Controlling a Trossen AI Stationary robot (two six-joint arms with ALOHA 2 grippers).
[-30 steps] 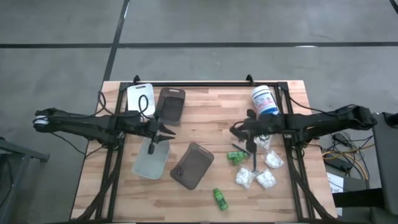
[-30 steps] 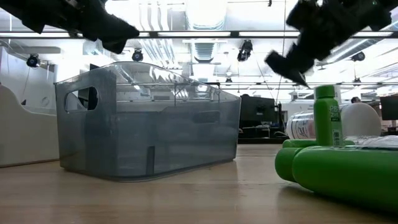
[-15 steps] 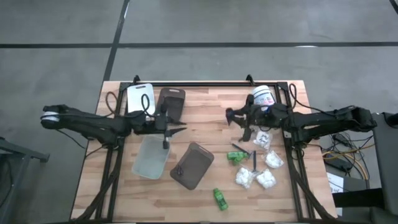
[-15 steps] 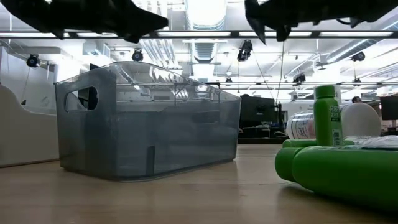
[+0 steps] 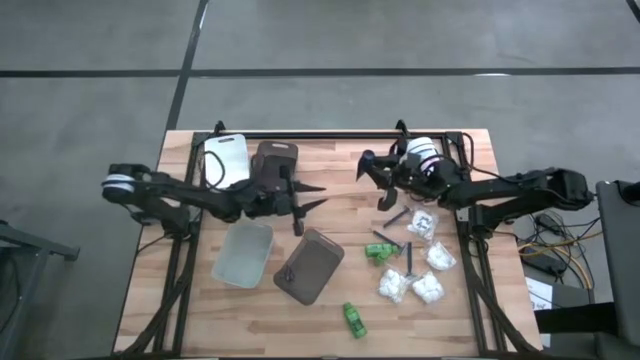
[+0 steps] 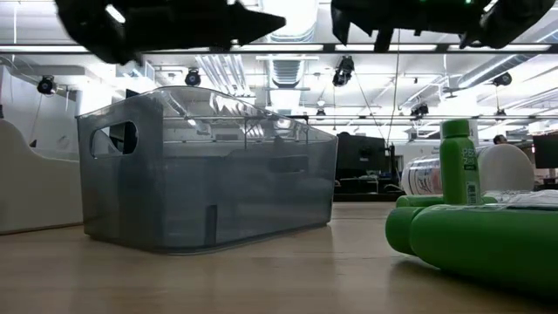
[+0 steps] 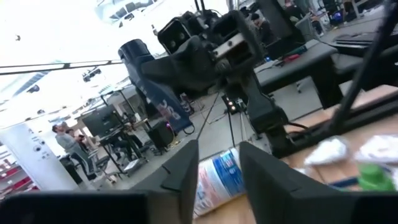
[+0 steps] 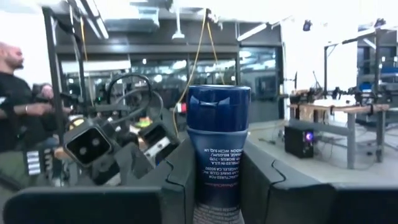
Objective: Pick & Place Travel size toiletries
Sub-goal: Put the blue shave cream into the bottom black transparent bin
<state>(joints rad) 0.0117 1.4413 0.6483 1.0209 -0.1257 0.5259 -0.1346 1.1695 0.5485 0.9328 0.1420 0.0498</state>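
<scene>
In the right wrist view my right gripper point(image 8: 217, 163) is shut on a dark blue tube point(image 8: 217, 124), one of the toiletries. In the high view it hovers at the far right point(image 5: 372, 170), in front of the white tub point(image 5: 425, 158). My left gripper point(image 5: 322, 195) hangs open above the table's middle, pointing right, with nothing between its fingers point(image 7: 217, 152). Green bottles point(image 5: 380, 252) point(image 5: 354, 320), white packets point(image 5: 410, 286) and a dark stick point(image 5: 410, 258) lie on the wood at the right. My right gripper pinches the blue tube near its cap end between its two fingers, which lie across the tube. The tube's cap end point(image 8: 217, 99) sticks up above the fingers, and its crimped end hangs down below them. The tube is lifted clear of the table.
A clear tray point(image 5: 243, 253) and a brown tray point(image 5: 310, 265) sit near the middle. A dark tray point(image 5: 275, 165) and a white tray point(image 5: 225, 155) stand at the far left. The low view shows the clear tray point(image 6: 200, 174) and a green bottle point(image 6: 488, 244) up close.
My left gripper has gone from above the clear tray toward the table's right, tipped up to about level, and opened wider. My right gripper has risen toward the far edge and leftward, tipping from pointing down to about level, with the tube still in it.
</scene>
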